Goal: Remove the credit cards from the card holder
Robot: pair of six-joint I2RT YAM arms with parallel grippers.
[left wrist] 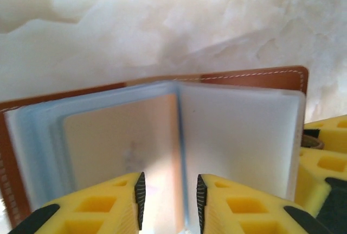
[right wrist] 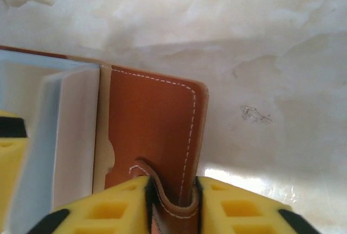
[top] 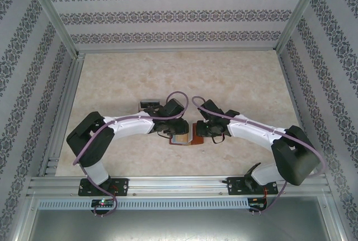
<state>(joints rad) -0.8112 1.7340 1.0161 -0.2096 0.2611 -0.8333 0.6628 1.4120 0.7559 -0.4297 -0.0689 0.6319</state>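
While right gripper (right wrist: 172,204) pinches card holder (right wrist: 154,125) by snap tab (right wrist: 145,169), pinning it open toward table's (top: 168,73) near edge, I see left gripper (left wrist: 171,198) narrowly astride raised sleeve leaf (left wrist: 182,147); grip unclear. Credit card (left wrist: 119,147) sleeved, not yet out.

Bright, soft, even light falls on the marbled table (top: 235,79), and the arms cast only faint shadows. Both wrist views wash the tabletop almost white, with a glare patch beside the card holder (right wrist: 157,131). Its stitching is sharp, while its clear sleeves (left wrist: 238,136) look soft and hazy.
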